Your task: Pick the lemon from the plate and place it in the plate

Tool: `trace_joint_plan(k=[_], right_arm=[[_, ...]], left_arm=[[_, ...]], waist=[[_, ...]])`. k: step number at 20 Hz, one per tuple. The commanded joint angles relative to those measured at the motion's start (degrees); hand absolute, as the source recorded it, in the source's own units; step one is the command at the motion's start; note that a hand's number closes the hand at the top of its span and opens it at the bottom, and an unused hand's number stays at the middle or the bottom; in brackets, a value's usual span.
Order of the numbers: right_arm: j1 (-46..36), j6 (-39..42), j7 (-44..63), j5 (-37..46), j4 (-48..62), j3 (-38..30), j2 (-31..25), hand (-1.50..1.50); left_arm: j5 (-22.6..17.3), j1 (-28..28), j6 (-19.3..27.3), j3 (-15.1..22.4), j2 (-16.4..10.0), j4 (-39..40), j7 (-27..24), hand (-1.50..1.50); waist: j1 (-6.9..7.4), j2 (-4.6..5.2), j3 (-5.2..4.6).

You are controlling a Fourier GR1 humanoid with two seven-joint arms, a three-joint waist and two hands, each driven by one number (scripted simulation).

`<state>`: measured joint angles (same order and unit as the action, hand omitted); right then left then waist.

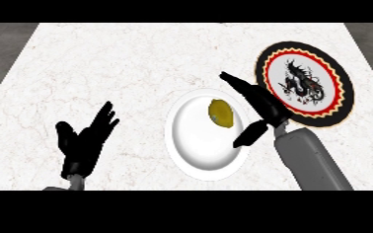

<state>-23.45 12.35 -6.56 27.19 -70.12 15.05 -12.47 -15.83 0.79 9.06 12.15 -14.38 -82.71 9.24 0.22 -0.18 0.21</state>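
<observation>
Bright, even light covers the pale bench [109, 54] all round the white plate [204, 158]. Soft grey shading gathers in the plate's lower half, and the lemon [221, 112] on it looks dull.

One view only: head camera. It sits above the robot's side of the counter [109, 54] and looks steeply down and forward onto its top. The range is close: the counter fills nearly the full width, and its far edge runs across the top of the frame. The view is not mirrored. The left hand [84, 145] enters from the lower left, the right hand [266, 108] from the lower right. The white plate [200, 153] lies near the centre, the patterned plate [342, 96] toward the right edge.
</observation>
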Motion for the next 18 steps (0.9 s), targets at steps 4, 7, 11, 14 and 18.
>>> trace_joint_plan(k=[4, 7, 11, 14, 18], right_arm=[[-2.30, -3.28, -1.59, 5.88, 8.08, 0.94, 5.50, -1.50], [-5.64, -0.85, -3.46, 6.44, 11.78, -1.79, 4.59, -1.50], [-3.70, -1.04, -8.06, 10.67, 13.75, 1.87, 1.89, 1.50], [-6.60, -6.38, -11.70, 13.15, 18.12, 1.00, 5.12, 1.50], [-6.72, -8.85, -11.36, 15.67, 19.48, 0.13, 7.86, 1.50]], left_arm=[[-0.86, 0.88, -4.08, -3.75, -1.54, -0.12, 1.66, 0.00], [3.43, -0.99, -1.02, -1.27, 3.47, 3.13, 1.22, 0.00], [3.10, -2.54, -1.23, -2.34, 2.90, 2.91, 2.72, 0.00], [2.75, -3.77, -3.77, -4.82, 2.09, 6.34, 1.24, 0.00], [5.02, 2.73, -2.19, -2.63, 4.34, -1.15, 1.52, 0.00]], waist=[[0.26, 0.22, -0.20], [0.12, 0.23, -0.20], [0.13, 0.31, -0.19], [0.17, 0.32, -0.20], [0.23, 0.20, -0.19]])
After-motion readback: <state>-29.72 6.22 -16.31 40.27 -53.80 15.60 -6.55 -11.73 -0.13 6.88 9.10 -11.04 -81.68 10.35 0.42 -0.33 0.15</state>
